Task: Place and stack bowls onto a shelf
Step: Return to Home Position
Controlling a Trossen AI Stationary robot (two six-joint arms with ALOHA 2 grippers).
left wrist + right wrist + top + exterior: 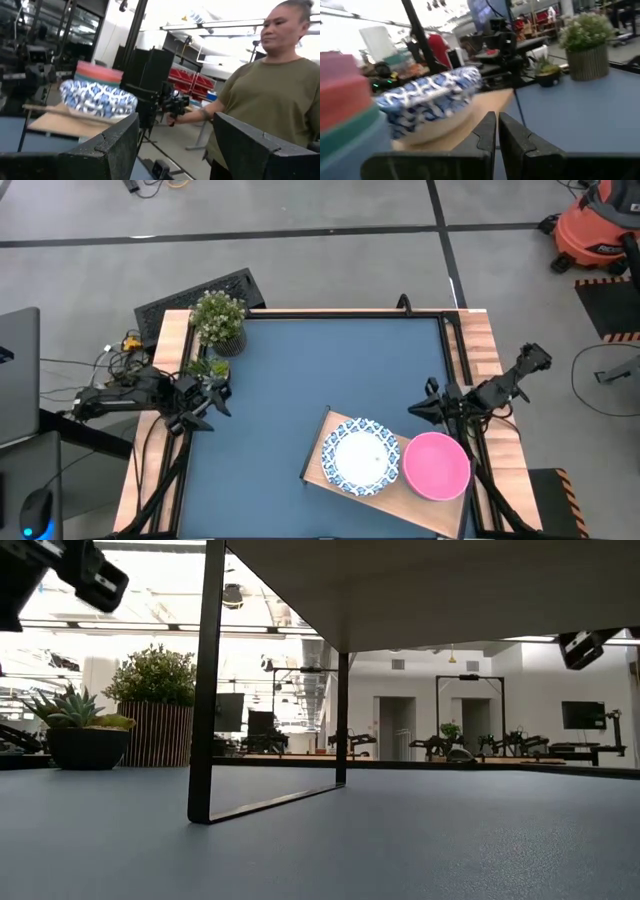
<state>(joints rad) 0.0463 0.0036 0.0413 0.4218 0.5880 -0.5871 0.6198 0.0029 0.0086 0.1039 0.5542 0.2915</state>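
Note:
The pale wooden shelf point(325, 450) stands on black legs point(205, 690) at the table's near right. On it sit a white bowl with a blue patterned rim point(358, 457) and, to its right, a stack topped by a pink bowl point(436, 465). The right wrist view shows that stack as pink over teal over blue point(342, 117), beside the patterned bowl point(427, 102). My left gripper point(215, 402) hovers open and empty at the table's left edge. My right gripper point(415, 408) hovers shut and empty just beyond the shelf's far right corner.
Two potted plants stand at the far left, a tall one point(218, 320) and a small succulent point(205, 367) next to my left gripper. A person point(265, 90) stands beyond the table's near side. The middle and far part of the blue tabletop point(330, 370) holds nothing.

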